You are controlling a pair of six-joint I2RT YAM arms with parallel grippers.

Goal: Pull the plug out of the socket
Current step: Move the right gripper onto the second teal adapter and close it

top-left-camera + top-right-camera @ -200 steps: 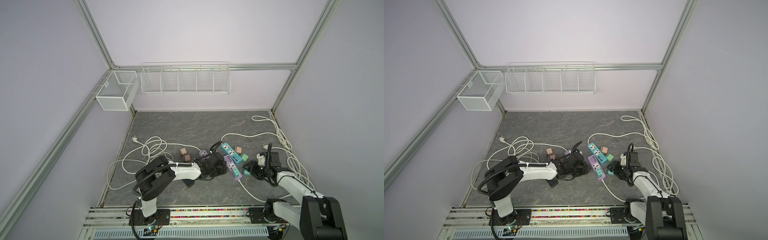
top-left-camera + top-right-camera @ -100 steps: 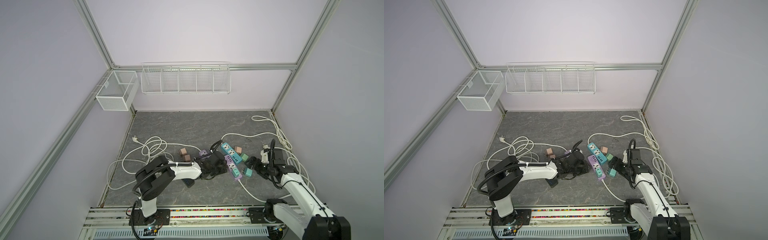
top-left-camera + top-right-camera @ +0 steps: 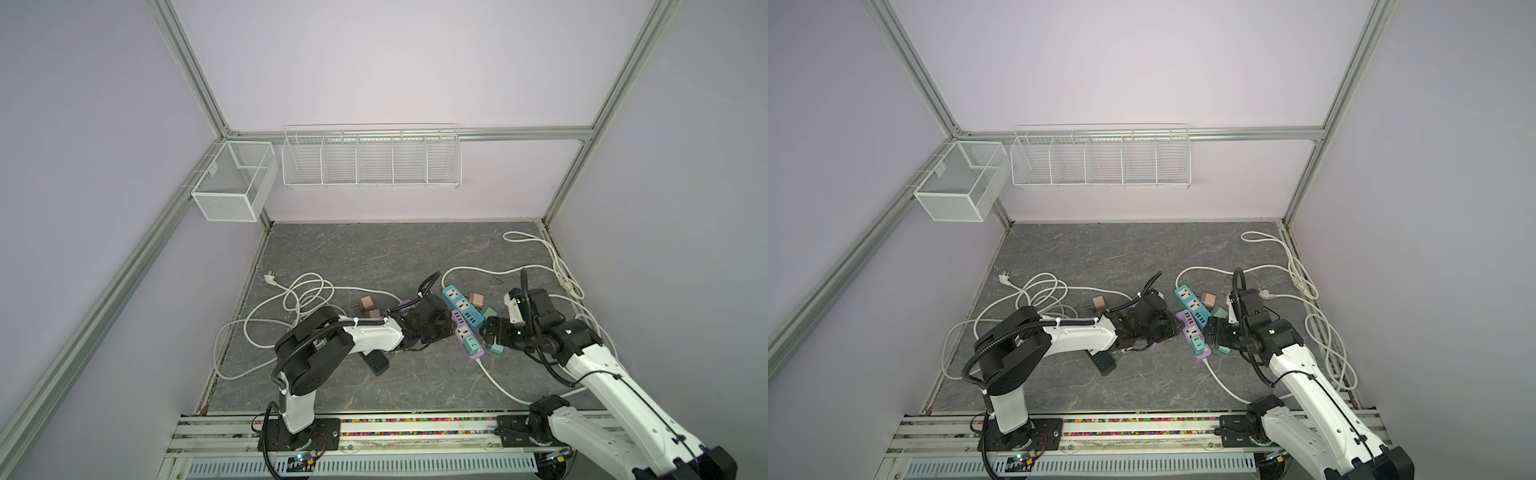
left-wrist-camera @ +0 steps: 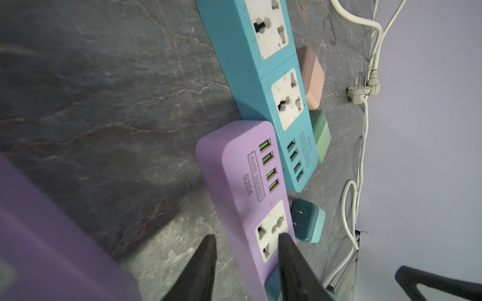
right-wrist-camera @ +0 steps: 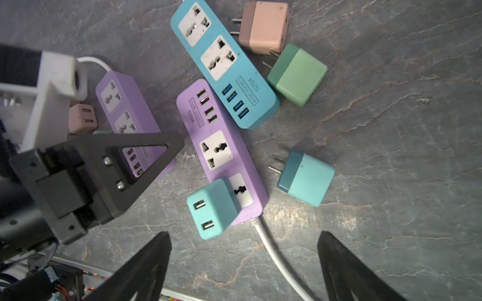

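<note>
**Student:** Which step does this figure show?

**Tutor:** The approach to the grasp. The right pincer [image 5: 243,234] stands wide open and empty, near the teal cube-shaped USB plug [image 5: 211,211] but not touching it.

**Student:** Where is that plug?

**Tutor:** Seated in the end socket of the lilac plastic power strip [image 5: 221,151], the one nearest its white cable [image 5: 271,247]. The strip lies flat on the dark marbled worktop [image 5: 391,130], and its other socket is vacant. A second teal adapter [image 5: 305,177] lies loose just beside the strip, pins exposed. A mint-green cube adapter [image 5: 297,75] and a pink block adapter [image 5: 263,26] lie loose by the blue plastic power strip [image 5: 247,86].

**Student:** And the other arm?

**Tutor:** The left pincer [image 4: 245,238] is narrowly parted. One finger [image 4: 289,255] lies over the lilac strip's socket face, its partner over the worktop beside the strip's long edge. No clamped hold is evident; whether it bears down on the strip cannot be told.

**Student:** What does the next move call for?

**Tutor:** Probably bringing the right pincer down so its jaws bracket two opposite sides of the seated plug, closing firmly, then drawing straight out along the pins. The strip looks light and would likely lift with the plug, so the left pincer should pin it to the worktop; a skewed pull risks jamming the pins
</note>
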